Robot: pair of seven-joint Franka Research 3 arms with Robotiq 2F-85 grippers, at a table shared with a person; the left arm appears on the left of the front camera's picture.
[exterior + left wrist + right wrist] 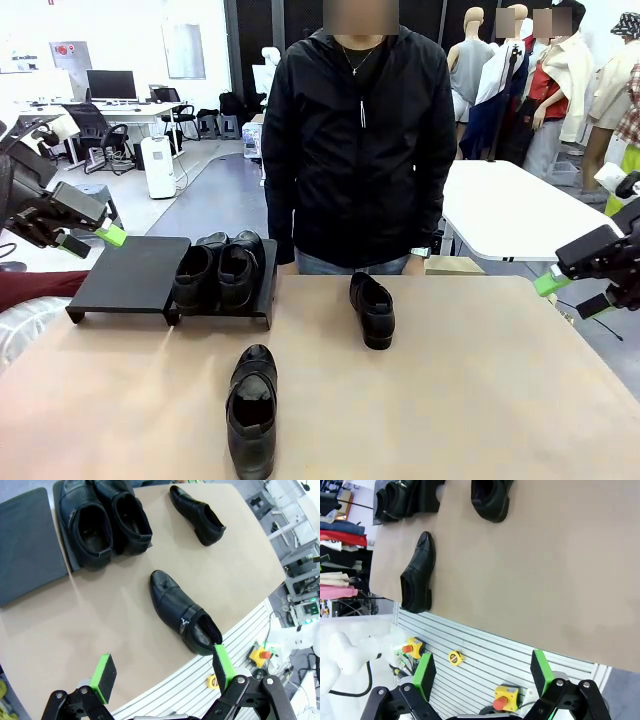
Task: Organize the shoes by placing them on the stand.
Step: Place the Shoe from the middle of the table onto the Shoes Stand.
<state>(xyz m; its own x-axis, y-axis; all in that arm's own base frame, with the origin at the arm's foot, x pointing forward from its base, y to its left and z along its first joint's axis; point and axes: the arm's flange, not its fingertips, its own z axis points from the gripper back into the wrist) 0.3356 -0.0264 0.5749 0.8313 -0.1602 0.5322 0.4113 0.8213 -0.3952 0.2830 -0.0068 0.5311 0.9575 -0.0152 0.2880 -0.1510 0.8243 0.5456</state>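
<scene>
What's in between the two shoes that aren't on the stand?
Nothing. In the front view, bare tan tabletop runs from the near shoe to the far shoe. The left wrist view shows the same bare stretch.

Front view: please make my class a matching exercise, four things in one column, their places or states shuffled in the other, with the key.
Things
1. pair of shoes
2. stand's left panel
3. shoe closest to the camera
4. left gripper

Places or states
A. open, holding nothing
B. on the tabletop, toe pointing away from the robot
C. bare
D. side by side on the right panel

Pairs: 1-D, 2-C, 3-B, 4-A.
</scene>
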